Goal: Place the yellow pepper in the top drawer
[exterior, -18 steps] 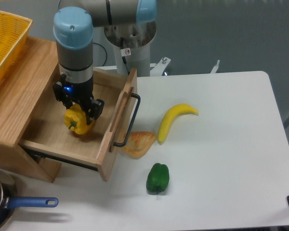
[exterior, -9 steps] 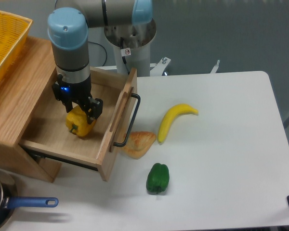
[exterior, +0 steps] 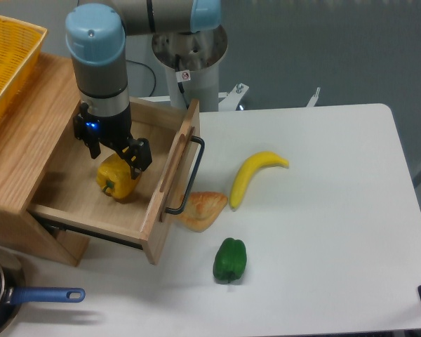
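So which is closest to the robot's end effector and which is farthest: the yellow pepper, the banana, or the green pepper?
1. Yellow pepper, just under the end effector, inside the open top drawer.
2. Banana, on the table to the right.
3. Green pepper, nearer the table's front edge.

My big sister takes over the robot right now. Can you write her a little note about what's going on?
Gripper: open, just above the pepper, fingers beside its top.
Pepper: inside the open drawer, apparently resting on its floor.
Done: pepper is in the drawer and looks let go.
Left: lift the arm clear.
Banana, green pepper and bread lie on the table, untouched.
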You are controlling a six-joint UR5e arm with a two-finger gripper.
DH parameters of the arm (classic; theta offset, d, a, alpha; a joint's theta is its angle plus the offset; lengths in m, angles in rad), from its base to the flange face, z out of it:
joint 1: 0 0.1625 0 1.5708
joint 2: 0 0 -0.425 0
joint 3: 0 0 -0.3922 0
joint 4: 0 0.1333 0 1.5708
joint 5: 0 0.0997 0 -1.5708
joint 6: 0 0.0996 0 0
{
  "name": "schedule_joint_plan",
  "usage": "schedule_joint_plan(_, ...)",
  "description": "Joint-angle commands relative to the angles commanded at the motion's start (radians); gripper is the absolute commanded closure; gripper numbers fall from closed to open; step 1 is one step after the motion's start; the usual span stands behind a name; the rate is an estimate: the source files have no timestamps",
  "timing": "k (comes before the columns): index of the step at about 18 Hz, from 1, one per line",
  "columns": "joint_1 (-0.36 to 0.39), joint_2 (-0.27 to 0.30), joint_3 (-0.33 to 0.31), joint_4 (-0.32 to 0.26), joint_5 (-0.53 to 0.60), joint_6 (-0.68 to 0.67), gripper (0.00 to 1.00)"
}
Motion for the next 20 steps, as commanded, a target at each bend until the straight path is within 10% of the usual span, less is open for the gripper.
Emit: schedule_joint_plan(20,0.257,0.069,0.074,-0.008,0.04,0.133,0.0)
